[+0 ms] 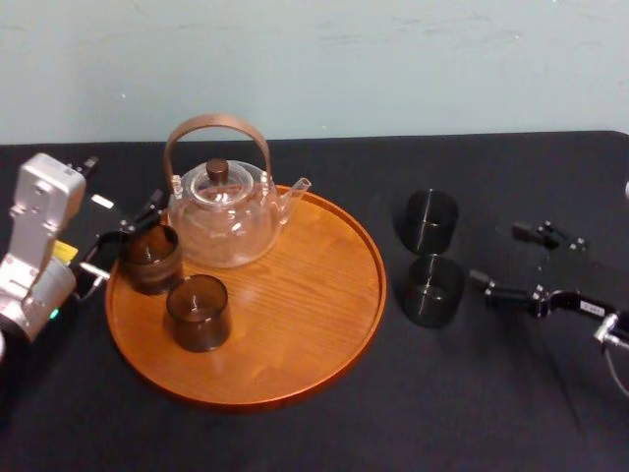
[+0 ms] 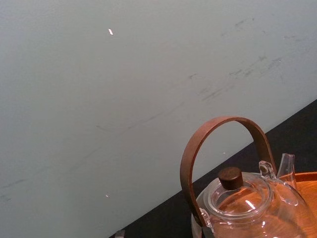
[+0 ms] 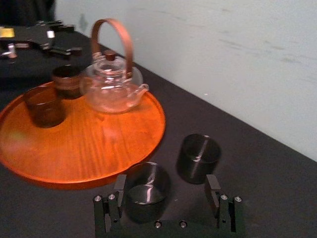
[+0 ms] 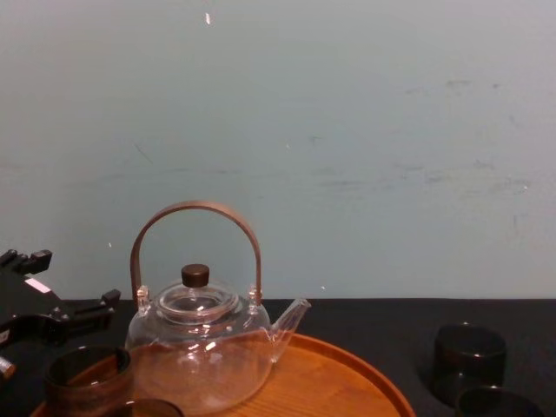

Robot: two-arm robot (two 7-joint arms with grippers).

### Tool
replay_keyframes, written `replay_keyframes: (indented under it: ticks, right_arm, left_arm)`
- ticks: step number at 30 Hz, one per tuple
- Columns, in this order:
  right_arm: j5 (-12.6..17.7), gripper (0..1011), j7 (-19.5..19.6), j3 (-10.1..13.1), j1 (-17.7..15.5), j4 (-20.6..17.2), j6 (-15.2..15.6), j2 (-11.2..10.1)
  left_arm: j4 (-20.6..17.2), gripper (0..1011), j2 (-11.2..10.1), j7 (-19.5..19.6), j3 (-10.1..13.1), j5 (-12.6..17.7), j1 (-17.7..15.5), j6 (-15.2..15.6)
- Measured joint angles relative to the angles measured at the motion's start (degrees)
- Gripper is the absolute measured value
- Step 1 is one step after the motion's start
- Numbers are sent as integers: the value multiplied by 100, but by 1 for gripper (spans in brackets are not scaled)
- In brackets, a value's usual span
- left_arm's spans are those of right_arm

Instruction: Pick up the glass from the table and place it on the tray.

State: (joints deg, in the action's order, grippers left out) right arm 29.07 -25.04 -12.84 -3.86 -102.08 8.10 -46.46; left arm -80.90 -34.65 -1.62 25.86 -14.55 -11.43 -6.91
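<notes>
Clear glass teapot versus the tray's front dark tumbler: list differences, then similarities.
The clear glass teapot has a brown arched handle, lid and spout; the dark smoky tumbler has none. The teapot stands taller than the tumbler. Both sit upright on the round wooden tray.

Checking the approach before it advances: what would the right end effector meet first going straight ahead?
Probably the nearer dark glass, just ahead of the open right end effector and off-centre between its jaws; the second glass stands beyond it.
</notes>
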Motion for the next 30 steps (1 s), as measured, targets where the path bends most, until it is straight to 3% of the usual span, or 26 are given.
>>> replay_keyframes:
  ticks: [2,11,30]
  right_arm:
    - [-2,1003,-197,5,-64,-52,-9,-56]
    - [-3,1002,-400,-61,-79,-86,12,-70]
    - [29,1002,-29,-261,180,124,725,243]
  left_arm:
    - [0,1001,0,0,0,0,0,0]
    - [0,1001,0,0,0,0,0,0]
    - [0,1001,0,0,0,0,0,0]
